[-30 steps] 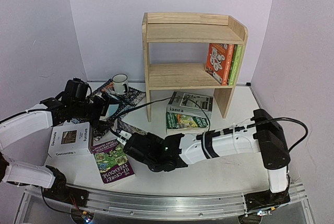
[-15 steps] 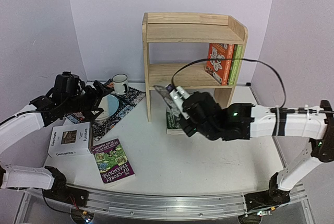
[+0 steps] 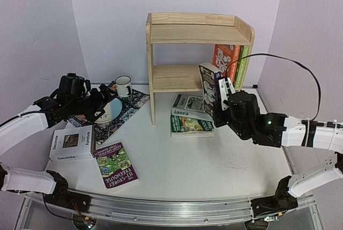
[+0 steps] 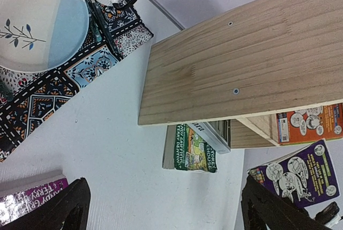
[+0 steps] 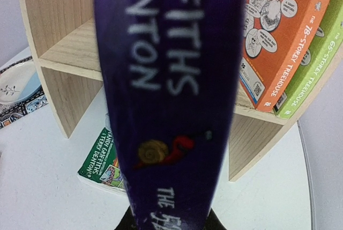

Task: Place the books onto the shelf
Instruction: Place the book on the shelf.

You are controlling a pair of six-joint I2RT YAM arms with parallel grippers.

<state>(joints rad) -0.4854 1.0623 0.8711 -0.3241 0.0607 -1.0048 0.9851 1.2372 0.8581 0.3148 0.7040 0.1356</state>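
Pale pine two-tier shelf (image 3: 198,31) with a book held up to it by the right arm.
We find the dark purple glossy paperback book (image 3: 208,82) upright just before the shelf's lower tier, left of the orange paperback (image 3: 225,65) shelved there. We judge it light, fairly stiff and slippery-covered, best pinched along one edge. The right gripper (image 3: 220,95) clamps it so, forearm reaching nearly level above the white counter (image 3: 177,160); the left gripper (image 3: 104,104) hangs wide open over the patterned placemat (image 3: 128,106).

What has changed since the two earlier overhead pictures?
The right gripper, shut on the dark purple book, swung from beside the purple book across to the shelf, at its lower tier. The left gripper, open, shifted slightly. The purple book and orange book stayed.
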